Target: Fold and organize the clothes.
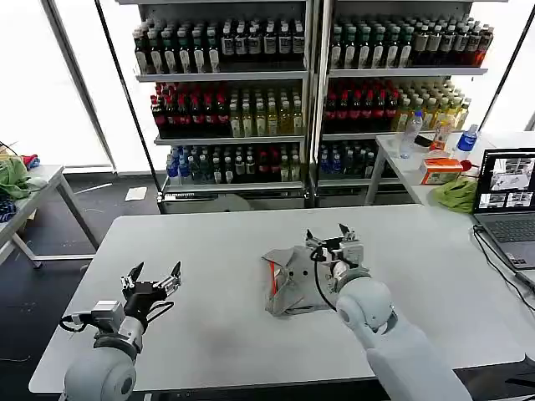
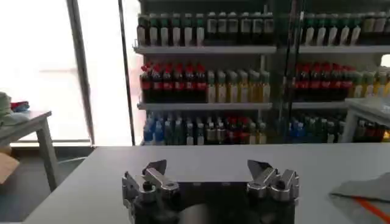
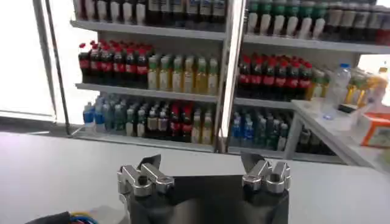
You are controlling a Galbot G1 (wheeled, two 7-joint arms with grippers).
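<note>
A light grey shirt (image 1: 288,280) with an orange strip lies folded into a small bundle at the middle of the white table (image 1: 217,242); a corner of it (image 2: 365,198) shows in the left wrist view. My right gripper (image 1: 327,233) hovers open over the bundle's right side, nothing between its fingers (image 3: 150,165). My left gripper (image 1: 156,272) stands open above the table's near left part, well apart from the shirt, with empty fingers (image 2: 155,168).
Shelves of bottled drinks (image 1: 251,92) stand behind the table. A laptop (image 1: 506,205) sits at the table's right edge, a green cloth (image 1: 456,194) on a side table (image 1: 401,154) behind it. Another side table (image 1: 33,188) with green cloth (image 1: 12,177) stands at left.
</note>
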